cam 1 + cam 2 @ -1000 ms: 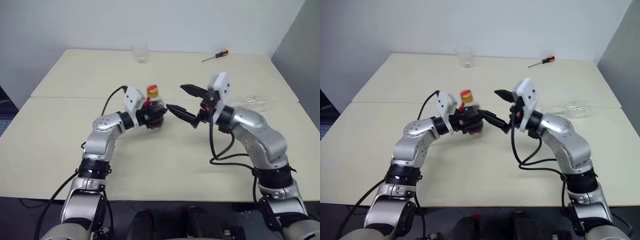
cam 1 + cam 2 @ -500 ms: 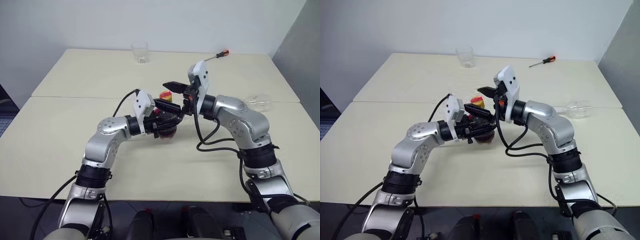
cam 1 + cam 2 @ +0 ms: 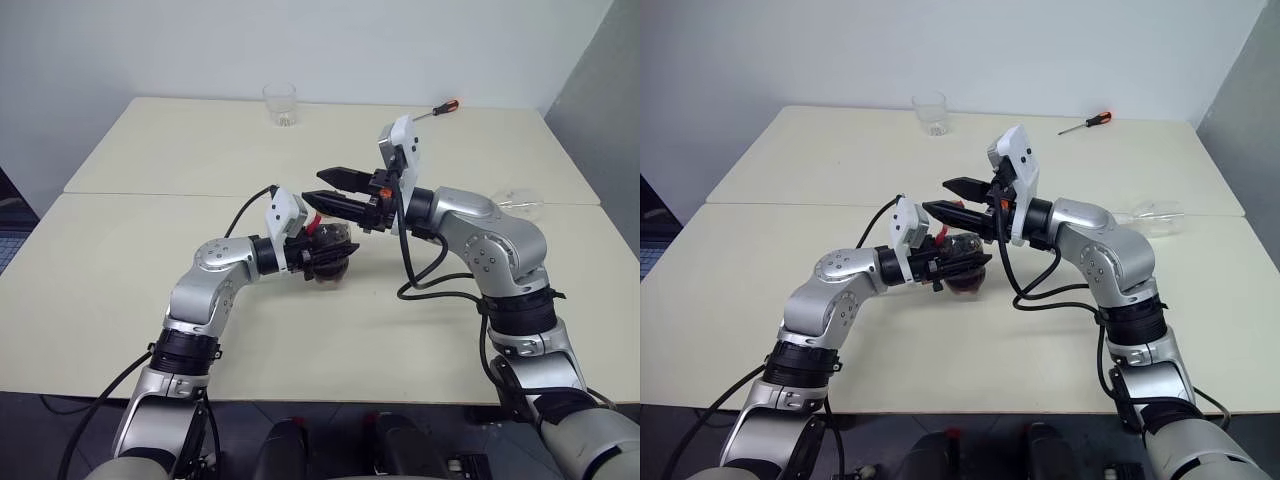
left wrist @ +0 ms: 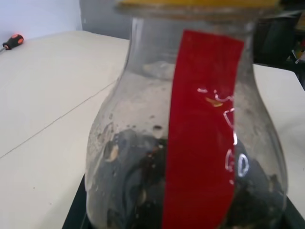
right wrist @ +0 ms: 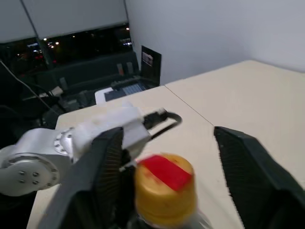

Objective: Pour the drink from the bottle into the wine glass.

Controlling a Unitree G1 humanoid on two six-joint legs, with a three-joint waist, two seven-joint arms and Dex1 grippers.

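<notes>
Bottle (image 3: 962,262), small clear ribbed plastic with dark cola and red label strip, clamped at its belly by left gripper (image 3: 945,258). Right gripper (image 5: 164,183) straddles yellow cap (image 5: 165,186), fingers apart. Likely light, squeezable; grip cap rim.

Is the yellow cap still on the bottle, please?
Yes, the yellow cap sits on the bottle, between the right end effector's open fingers.

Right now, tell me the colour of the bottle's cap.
Yellow, under a red label strip; the cap shows best in the right wrist view.
</notes>
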